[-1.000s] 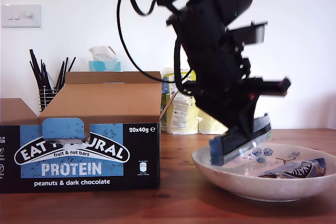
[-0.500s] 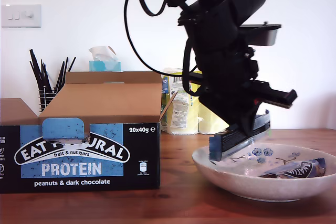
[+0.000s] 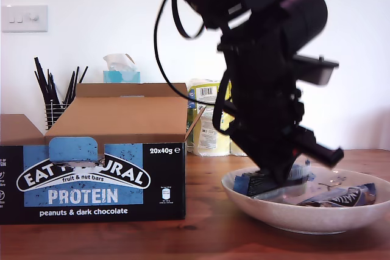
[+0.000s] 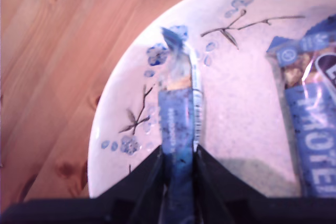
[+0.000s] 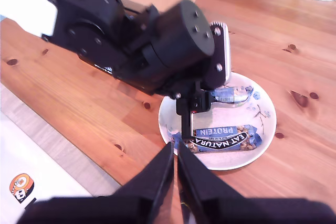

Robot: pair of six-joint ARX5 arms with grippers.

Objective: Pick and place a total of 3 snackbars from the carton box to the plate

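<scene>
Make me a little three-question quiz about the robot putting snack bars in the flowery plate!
1. True or false: my first gripper is shut on a snackbar over the plate.
2. How many snackbars lie flat in the plate, apart from the gripped one? A) none B) one C) three
3. Fill in: my second gripper holds ____.

Key: 1 true. 2 B, the loose snackbar. 3 nothing; its jaws are closed together, empty.
</scene>
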